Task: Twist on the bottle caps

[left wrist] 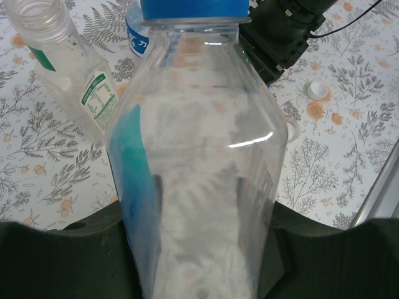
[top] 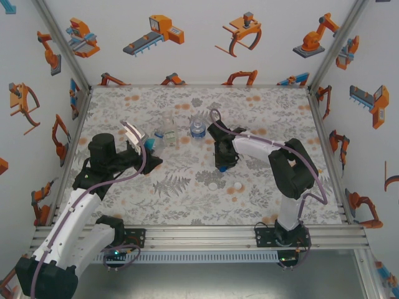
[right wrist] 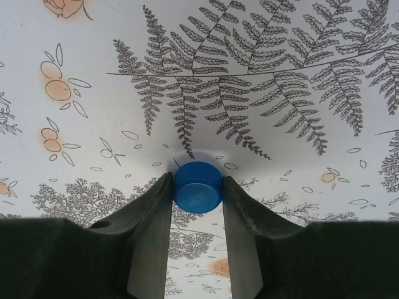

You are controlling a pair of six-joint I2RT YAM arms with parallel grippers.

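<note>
Pinch is shallow: my right gripper squeezes the blue cap flat on the table, so it may squirt free on lifting. My left gripper clamps a clear bottle; a crooked meeting would cross-thread.

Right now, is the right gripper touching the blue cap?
Touching. The right wrist view shows both fingers of the right gripper pressed against the blue cap's sides, no gap.
</note>
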